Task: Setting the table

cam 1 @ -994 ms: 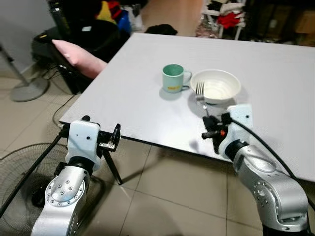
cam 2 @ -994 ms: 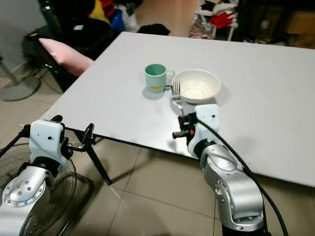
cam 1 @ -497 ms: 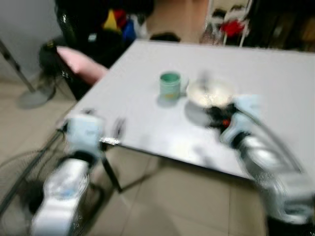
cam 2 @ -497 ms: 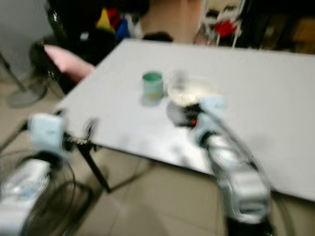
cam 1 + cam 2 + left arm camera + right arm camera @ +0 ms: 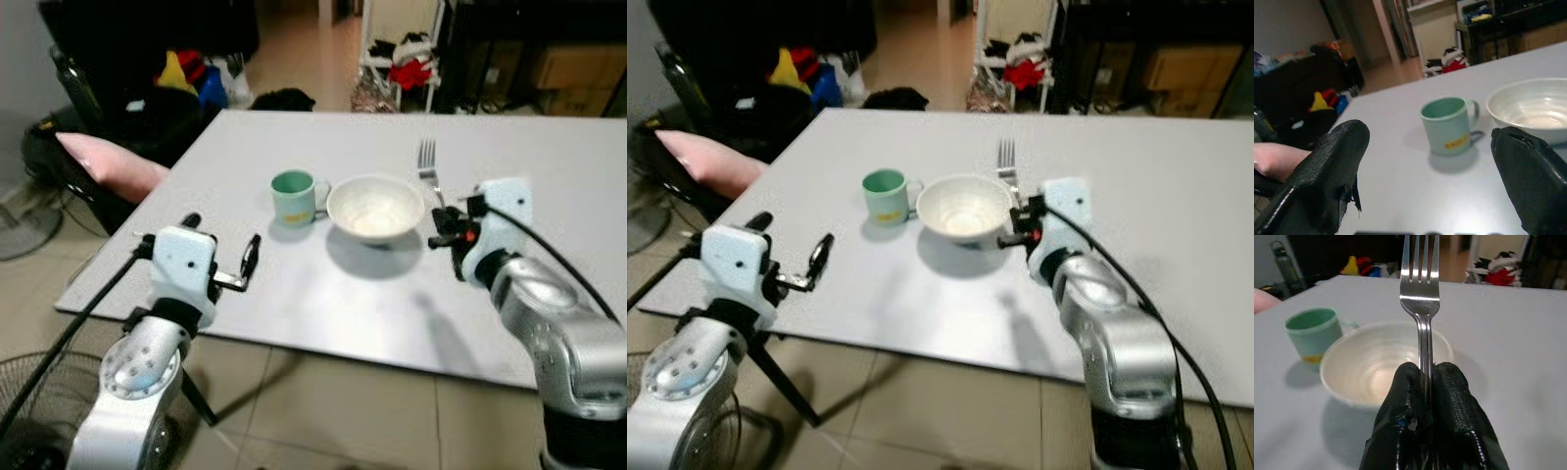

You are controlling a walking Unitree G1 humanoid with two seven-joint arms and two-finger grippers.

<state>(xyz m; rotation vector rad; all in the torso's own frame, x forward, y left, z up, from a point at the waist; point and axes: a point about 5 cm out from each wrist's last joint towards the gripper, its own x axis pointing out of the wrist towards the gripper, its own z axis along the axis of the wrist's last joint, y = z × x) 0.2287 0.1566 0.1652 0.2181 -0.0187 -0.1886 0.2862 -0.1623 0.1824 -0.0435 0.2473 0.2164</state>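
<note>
Pinching the fork (image 5: 1420, 298) upright in my right gripper (image 5: 1426, 382) just right of the bowl (image 5: 374, 207), with the mug (image 5: 292, 195) already set left, I judge only laying it down remains, left gripper (image 5: 247, 262) wide and empty.

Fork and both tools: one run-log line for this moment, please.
right tool: shut on fork, raised right of bowl | left tool: open, facing mug | table: mug left of bowl
</note>
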